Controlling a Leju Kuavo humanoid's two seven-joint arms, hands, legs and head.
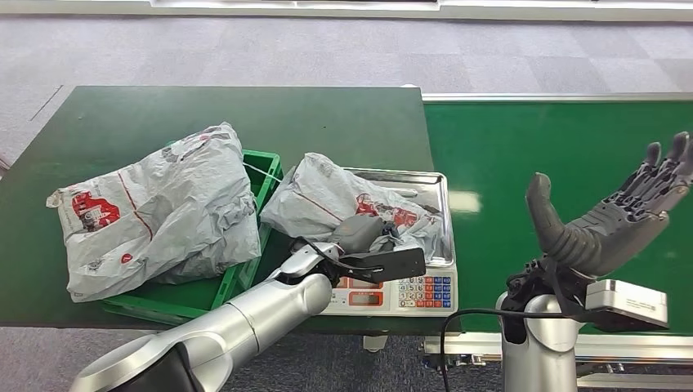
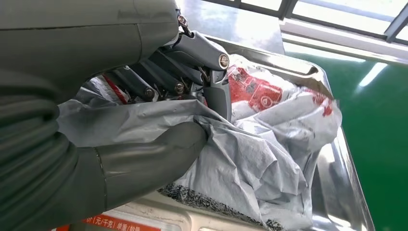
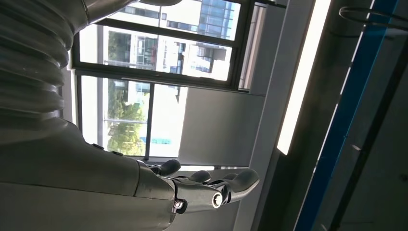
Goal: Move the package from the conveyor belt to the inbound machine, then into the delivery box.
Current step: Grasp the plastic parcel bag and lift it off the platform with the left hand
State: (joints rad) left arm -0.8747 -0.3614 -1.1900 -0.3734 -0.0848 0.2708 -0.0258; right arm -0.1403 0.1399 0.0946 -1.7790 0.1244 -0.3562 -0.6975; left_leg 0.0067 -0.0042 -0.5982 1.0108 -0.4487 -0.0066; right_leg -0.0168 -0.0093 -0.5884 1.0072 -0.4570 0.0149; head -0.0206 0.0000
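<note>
Head view: our left hand grips the package on the scale; right hand open, fingers spread.

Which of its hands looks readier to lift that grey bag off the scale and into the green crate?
The left hand: it already grips the grey package on the scale's tray, beside the green crate. The right hand is open, raised over the conveyor belt.

Scale sitting at table front edge, conveyor belt lying to its right. Package lying on scale tray. Crate sitting left of scale, bag lying in it.
</note>
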